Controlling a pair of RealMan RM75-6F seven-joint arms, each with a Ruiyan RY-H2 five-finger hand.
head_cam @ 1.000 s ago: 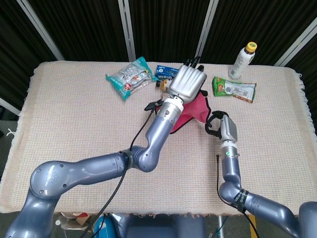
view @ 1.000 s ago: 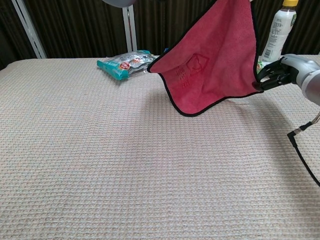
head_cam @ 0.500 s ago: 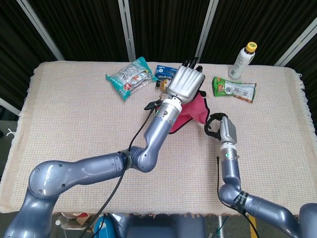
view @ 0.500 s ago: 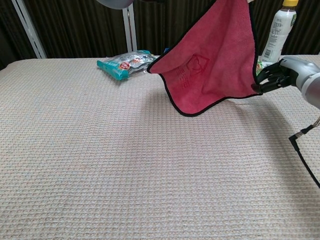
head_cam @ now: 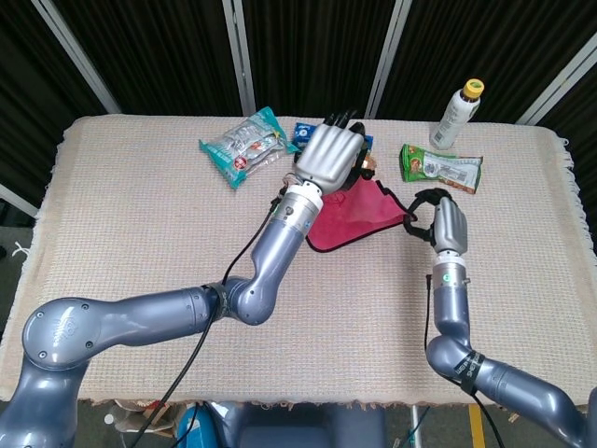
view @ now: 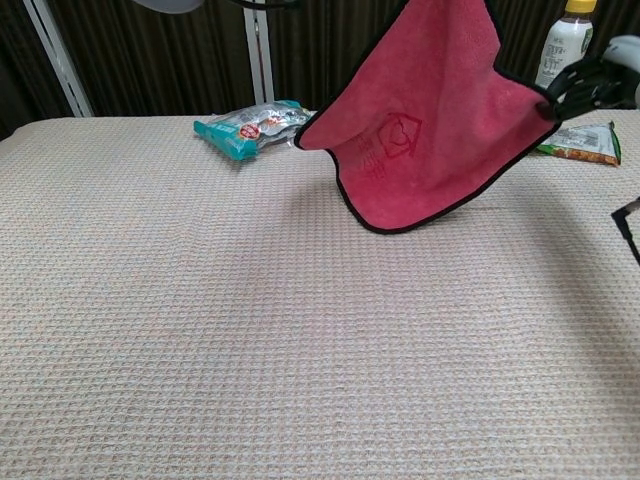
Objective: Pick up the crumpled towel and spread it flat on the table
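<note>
Pulled wider than a moment ago: towel (view: 430, 140) hanging above table (view: 200, 330), soft, light, limp; best taken at corners. Left hand (head_cam: 328, 157) gripping top corner, right hand (head_cam: 438, 217) pinching side corner

Glossy blue-grey arms (black cables), silver hands (head_cam: 332, 157)

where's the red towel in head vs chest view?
Head view: red towel at centre, hanging between the left hand and right hand.
Chest view: red towel at upper right, held off the table.
Shared landmark: teal snack bag, left of the towel in both.
</note>
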